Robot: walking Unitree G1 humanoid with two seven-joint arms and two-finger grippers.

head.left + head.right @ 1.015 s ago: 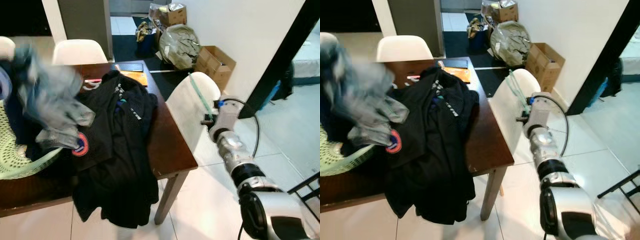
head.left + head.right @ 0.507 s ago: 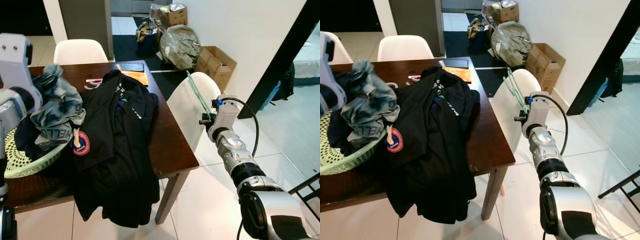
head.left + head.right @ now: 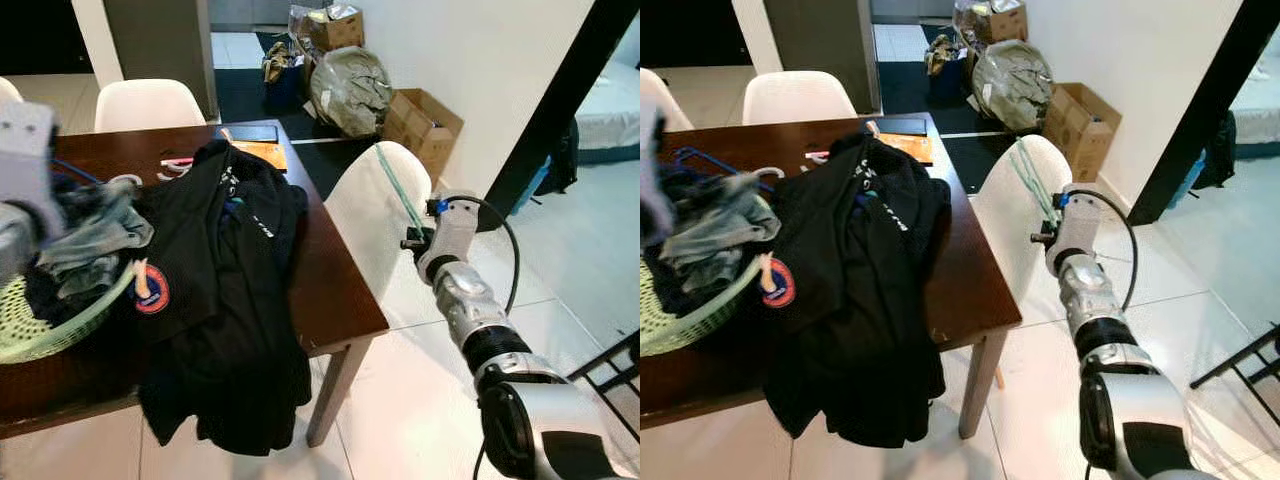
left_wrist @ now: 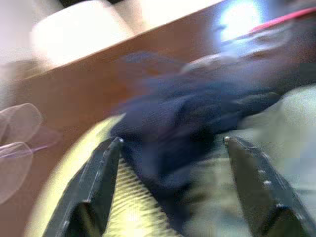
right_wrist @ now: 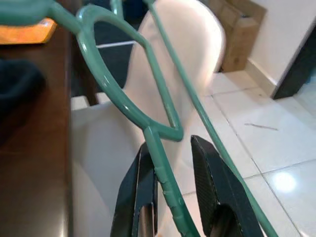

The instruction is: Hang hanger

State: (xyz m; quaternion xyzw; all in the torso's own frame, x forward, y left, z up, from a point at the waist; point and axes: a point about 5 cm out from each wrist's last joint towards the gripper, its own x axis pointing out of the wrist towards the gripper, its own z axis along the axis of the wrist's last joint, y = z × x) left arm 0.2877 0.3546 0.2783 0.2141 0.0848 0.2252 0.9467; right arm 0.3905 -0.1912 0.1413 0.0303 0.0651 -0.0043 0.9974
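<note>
Right wrist view: right tool clamped on green hanger; no legible writing.

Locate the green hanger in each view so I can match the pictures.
Left eye view: green hanger slants up from the right pincer, across the white chair.
Right eye view: same, right of the table, at.
Left wrist view: not in it; laundry basket with clothes.
Right wrist view: close up, its bar between the fingers.
Shared landmark: the white chair.
</note>
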